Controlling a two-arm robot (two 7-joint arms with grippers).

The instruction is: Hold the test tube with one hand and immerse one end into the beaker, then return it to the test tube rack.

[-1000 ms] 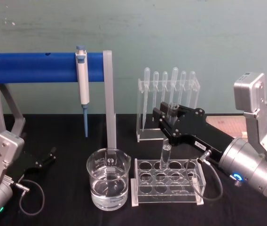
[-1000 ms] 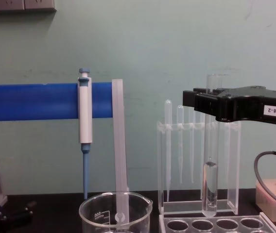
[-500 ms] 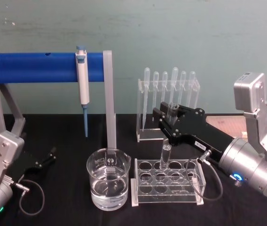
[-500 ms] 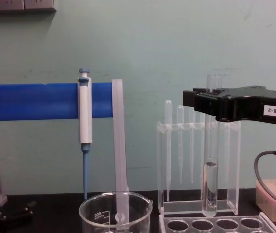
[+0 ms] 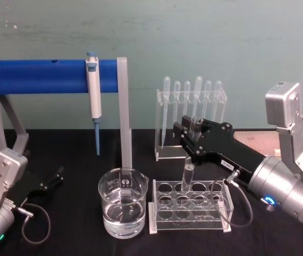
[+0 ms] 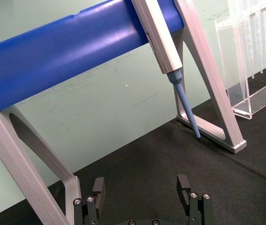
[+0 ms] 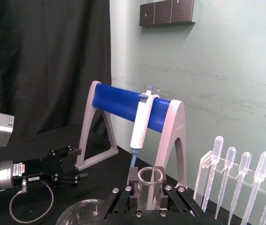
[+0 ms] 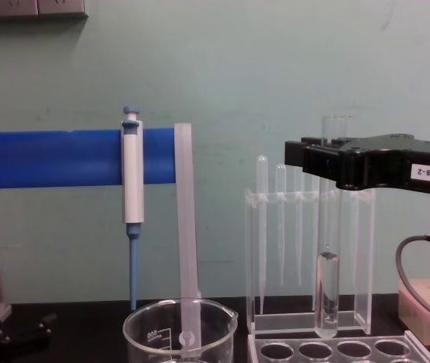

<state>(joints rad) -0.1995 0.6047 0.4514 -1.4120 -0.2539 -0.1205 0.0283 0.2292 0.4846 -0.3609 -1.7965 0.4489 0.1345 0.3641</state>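
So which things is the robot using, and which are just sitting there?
Using: right gripper holding the test tube over the rack; beaker.
Just sitting: pipettor, pipettes, blue stand, left gripper parked at the left.

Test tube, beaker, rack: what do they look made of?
Test tube, gripped by the right end effector above the rack: likely glass, clear, glossy highlights. Beaker: likely glass, clear, white printed marks, liquid visible inside. Rack: looks like clear acrylic, flat sheets with bright cut edges. Left end effector parked left.
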